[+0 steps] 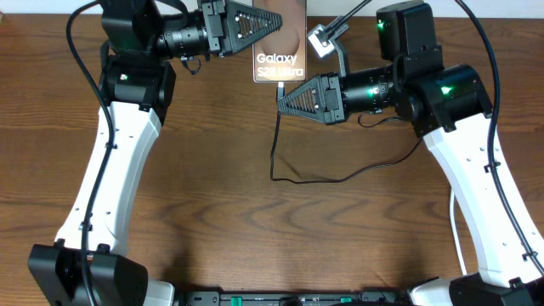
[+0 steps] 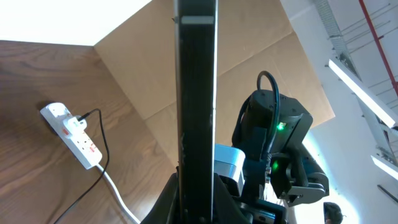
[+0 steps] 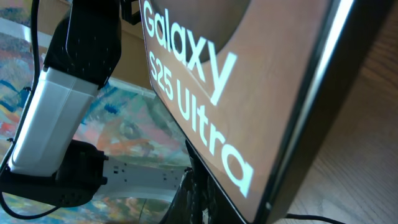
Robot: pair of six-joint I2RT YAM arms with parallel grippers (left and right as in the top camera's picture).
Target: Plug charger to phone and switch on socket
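Brownish-grey slab, white "Galaxy S25 Ultra" lettering: the phone (image 1: 285,42) is off the table (image 1: 212,187), clamped between the left gripper (image 1: 263,25) jaws. The left wrist view shows it edge-on, a thin dark bar (image 2: 196,93) rising straight up from between the fingers. The right wrist view sees only part of its printed face (image 3: 249,81); the lettering is large and the phone's dark edge is in view. The right gripper (image 1: 282,96) is just below the phone's lower edge, jaws pinched on the end of the charger (image 1: 274,144). The connector tip sticks up out of the jaws, but I can't tell whether it's touching the phone. The thin black cable drops from those jaws to the table, then loops back under the right arm. The socket (image 2: 74,138) lies well off to the side of the left jaws: white strip, red marks, white plug in, white cord (image 2: 118,190) trailing away. Overhead, the socket (image 1: 323,40) is mostly hidden behind the right arm, and the switch position isn't readable.
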